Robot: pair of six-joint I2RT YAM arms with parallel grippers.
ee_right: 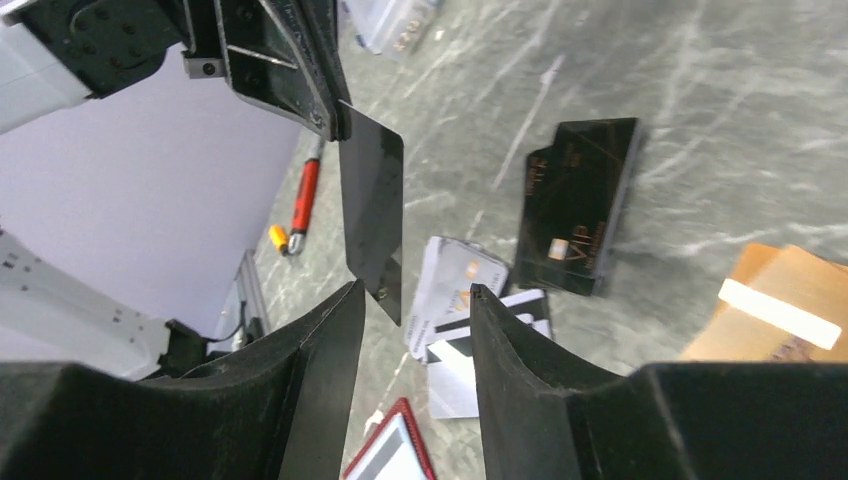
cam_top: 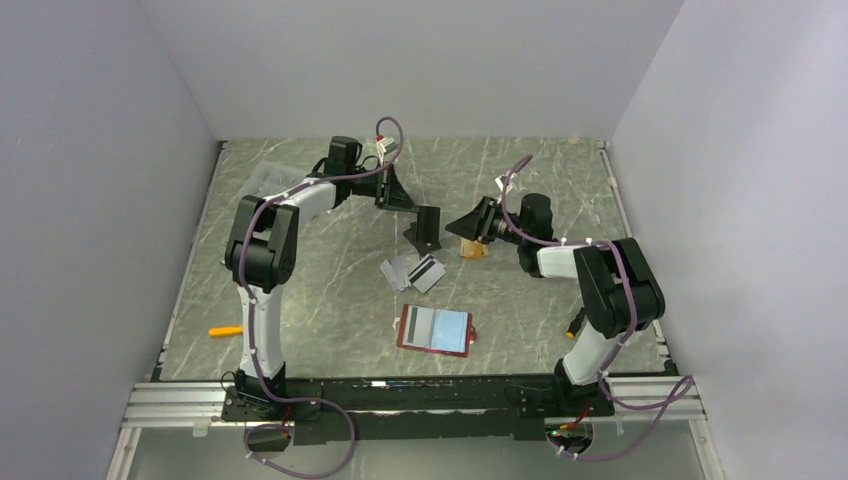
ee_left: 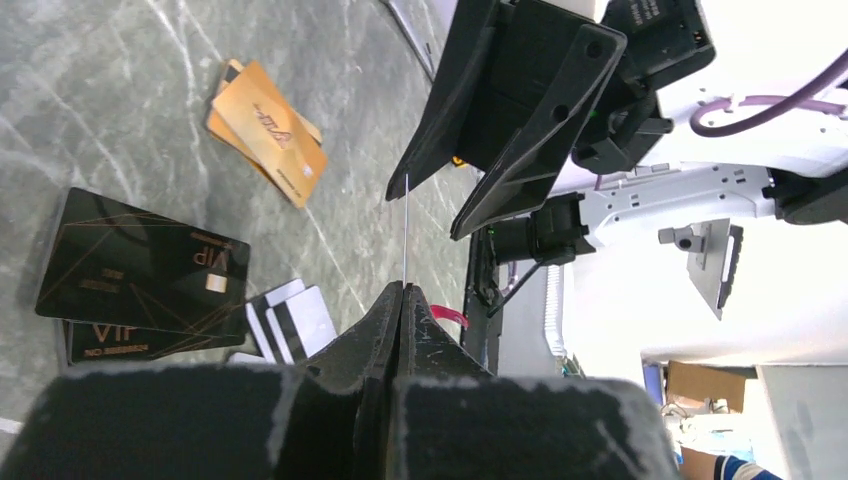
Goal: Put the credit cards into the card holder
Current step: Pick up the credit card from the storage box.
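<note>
card holder (ee_right: 394, 452): edge-cropped | lower black card (ee_left: 140, 341): mostly covered

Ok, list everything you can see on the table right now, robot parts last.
held card: one, black, in the left gripper, far end just short of the right gripper's fingers
VIP cards: two, black, stacked flat
gold cards: at least two, orange-gold, overlapping, right of the black stack
striped cards: several, grey-white, fanned mid-table
card holder: one, dark red, lying open, near side
pen: one, orange-red, left side
clear box: one, transparent, far left
table: one, grey marble
left gripper: one, black, shut on held card
right gripper: one, black, open
</note>
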